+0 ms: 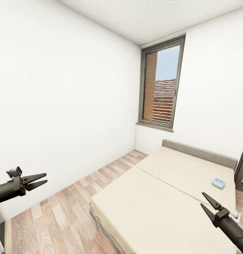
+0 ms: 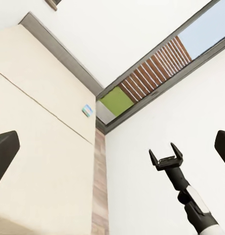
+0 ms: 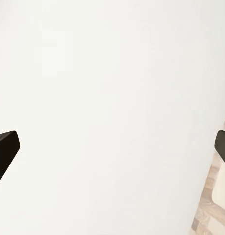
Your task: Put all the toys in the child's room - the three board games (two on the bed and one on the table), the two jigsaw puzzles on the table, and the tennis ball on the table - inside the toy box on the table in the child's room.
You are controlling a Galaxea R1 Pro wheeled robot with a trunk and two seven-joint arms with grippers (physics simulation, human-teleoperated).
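Scene: I face the bed (image 1: 160,197), one blue board game (image 1: 218,183) lying near its far corner | Tools: left tool (image 1: 39,180) and right tool (image 1: 207,204) both spread, empty | Risk: a long reach (overstretching) could nudge it off.
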